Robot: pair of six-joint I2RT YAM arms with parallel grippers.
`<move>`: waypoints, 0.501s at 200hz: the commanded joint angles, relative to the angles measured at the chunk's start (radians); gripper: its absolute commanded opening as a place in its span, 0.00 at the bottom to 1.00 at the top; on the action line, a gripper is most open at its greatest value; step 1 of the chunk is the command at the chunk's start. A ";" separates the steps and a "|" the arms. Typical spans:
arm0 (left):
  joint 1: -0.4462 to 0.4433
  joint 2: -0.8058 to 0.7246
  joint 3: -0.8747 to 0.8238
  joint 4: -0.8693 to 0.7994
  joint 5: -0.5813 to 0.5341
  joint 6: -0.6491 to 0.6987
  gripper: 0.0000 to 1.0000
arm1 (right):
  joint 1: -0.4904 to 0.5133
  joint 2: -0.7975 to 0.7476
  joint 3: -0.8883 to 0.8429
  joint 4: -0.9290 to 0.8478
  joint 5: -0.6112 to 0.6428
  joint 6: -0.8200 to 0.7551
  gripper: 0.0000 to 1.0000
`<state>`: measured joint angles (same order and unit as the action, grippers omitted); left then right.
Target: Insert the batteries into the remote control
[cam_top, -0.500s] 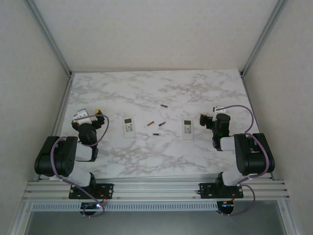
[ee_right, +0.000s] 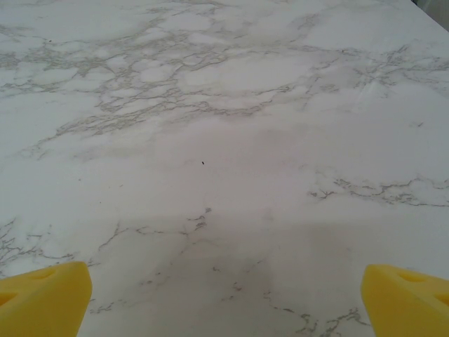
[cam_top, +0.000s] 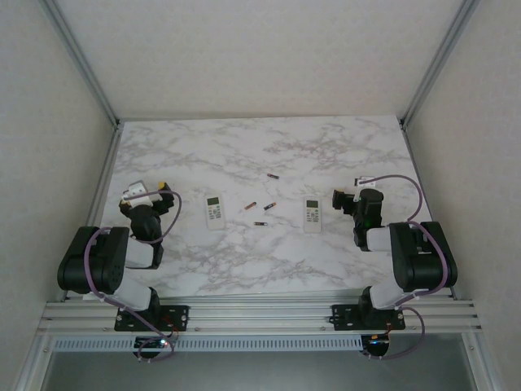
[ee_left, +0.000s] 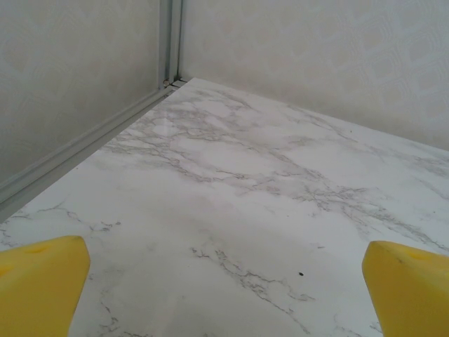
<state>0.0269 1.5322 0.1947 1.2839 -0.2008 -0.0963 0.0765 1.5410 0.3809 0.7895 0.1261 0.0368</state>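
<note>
Overhead, the white, grey-veined marble surface (cam_top: 326,147) carries everything. The black left arm (cam_top: 106,261) and black right arm (cam_top: 415,261) sit folded at its near corners. The left pincer (cam_top: 146,194) is spread fully wide, its yellow fingertips (ee_left: 42,288) far apart with bare marble between them; it holds nothing. The right pincer (cam_top: 346,199) is likewise released and empty, its yellow fingertips (ee_right: 407,295) wide over bare marble. Between the pincers lie two white rectangular remote controls, one (cam_top: 214,210) nearer the left, one (cam_top: 313,213) nearer the right. The four tiny dark, copper-tinged cylindrical batteries lie loose between the remotes: one (cam_top: 273,176) farther back, two (cam_top: 251,206) (cam_top: 269,205) side by side, one (cam_top: 260,222) nearest.
</note>
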 commanded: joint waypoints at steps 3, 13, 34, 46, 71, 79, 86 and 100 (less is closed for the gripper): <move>-0.001 0.002 0.011 0.040 0.015 0.012 0.99 | -0.004 -0.005 0.012 0.033 -0.014 -0.011 0.99; -0.001 -0.002 0.013 0.040 0.020 0.015 0.99 | -0.004 -0.019 0.010 0.031 -0.017 -0.009 0.99; -0.008 -0.095 0.043 -0.092 -0.031 0.006 0.99 | -0.004 -0.162 0.025 -0.129 -0.007 0.000 0.99; -0.008 -0.190 0.077 -0.254 -0.091 -0.039 1.00 | -0.004 -0.286 0.073 -0.320 0.039 0.076 0.99; -0.021 -0.393 0.154 -0.574 -0.077 -0.195 0.99 | -0.003 -0.490 0.260 -0.865 0.028 0.390 0.99; -0.029 -0.439 0.203 -0.706 -0.042 -0.280 0.99 | 0.004 -0.514 0.332 -1.024 -0.029 0.466 0.98; -0.043 -0.468 0.257 -0.824 0.000 -0.344 1.00 | 0.025 -0.527 0.387 -1.140 -0.061 0.519 0.98; -0.083 -0.474 0.388 -1.082 0.070 -0.482 1.00 | 0.122 -0.541 0.483 -1.336 -0.049 0.627 0.99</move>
<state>-0.0048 1.0954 0.4046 0.6914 -0.2386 -0.3115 0.0940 1.0309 0.7277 -0.0029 0.1253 0.3817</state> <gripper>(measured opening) 0.996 0.984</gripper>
